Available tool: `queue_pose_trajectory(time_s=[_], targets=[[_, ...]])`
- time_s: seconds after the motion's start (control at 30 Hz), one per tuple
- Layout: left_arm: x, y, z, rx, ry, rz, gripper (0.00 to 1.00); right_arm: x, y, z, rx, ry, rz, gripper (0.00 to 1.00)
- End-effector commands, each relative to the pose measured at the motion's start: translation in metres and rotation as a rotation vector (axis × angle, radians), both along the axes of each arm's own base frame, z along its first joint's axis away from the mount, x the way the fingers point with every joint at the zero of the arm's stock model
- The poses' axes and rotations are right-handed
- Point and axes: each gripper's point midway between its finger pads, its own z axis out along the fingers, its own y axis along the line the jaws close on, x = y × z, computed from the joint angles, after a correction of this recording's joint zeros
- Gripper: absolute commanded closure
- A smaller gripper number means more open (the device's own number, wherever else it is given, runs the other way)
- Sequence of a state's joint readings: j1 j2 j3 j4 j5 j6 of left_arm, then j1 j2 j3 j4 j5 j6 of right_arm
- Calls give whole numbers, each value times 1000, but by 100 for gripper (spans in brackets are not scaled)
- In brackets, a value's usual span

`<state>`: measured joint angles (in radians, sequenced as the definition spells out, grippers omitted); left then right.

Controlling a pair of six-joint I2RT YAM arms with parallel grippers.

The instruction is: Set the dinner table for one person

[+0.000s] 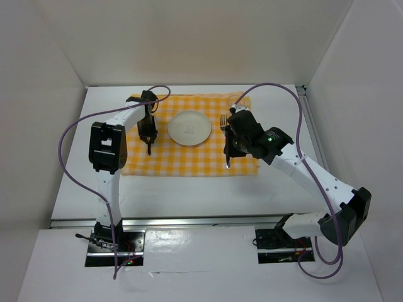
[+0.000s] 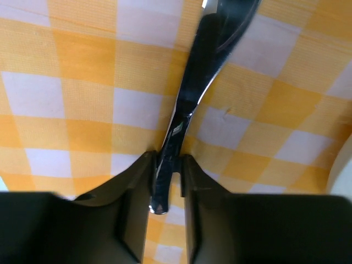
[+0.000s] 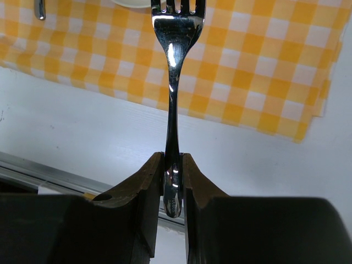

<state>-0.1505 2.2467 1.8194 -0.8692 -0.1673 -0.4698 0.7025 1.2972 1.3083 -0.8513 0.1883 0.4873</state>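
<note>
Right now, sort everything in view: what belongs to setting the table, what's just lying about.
For the job: table, checked cloth, plate, fork in the right gripper, knife in the left gripper.
Not for the job: purple cable, metal rail. Both are rig fittings, not loose.

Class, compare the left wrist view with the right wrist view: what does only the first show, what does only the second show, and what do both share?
Only the left wrist view: the left gripper closed on a knife handle, with checked cloth filling the background. Only the right wrist view: the right gripper clamping a fork, the bare white dinner table, its metal rail and the cloth's edge. Both: yellow-and-white cloth beneath a held utensil.
</note>
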Motion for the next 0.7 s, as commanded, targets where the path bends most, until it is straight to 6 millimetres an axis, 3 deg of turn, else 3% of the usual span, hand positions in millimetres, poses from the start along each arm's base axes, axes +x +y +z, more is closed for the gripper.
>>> queue_pose_trajectory(time_s=[0.0,0.1,0.13,0.27,0.3,0.5,0.67], targets=[[-7,-2,-36,-47,71,-18,65,3,-2,22,39,-50,-31,99],[-2,-3,-30,-49,53,-19,76,3,-2,22,39,-50,-31,99],[-5,-2,-26,-47,58,-27,86,2,-3,25,45,-57,-31,99],[4,10,9,-3,-6,-9,99,2,-3,27,51,-54,-38,99],[10,11,30,1,-60,-6,100,2,-3,27,51,-54,-38,99],[20,8,117,-31,-252,-39,100,4,-5,27,47,-60,-57,99],[14,-1,145,-83,-297,-80,100,5,-4,32,55,-68,-57,99]])
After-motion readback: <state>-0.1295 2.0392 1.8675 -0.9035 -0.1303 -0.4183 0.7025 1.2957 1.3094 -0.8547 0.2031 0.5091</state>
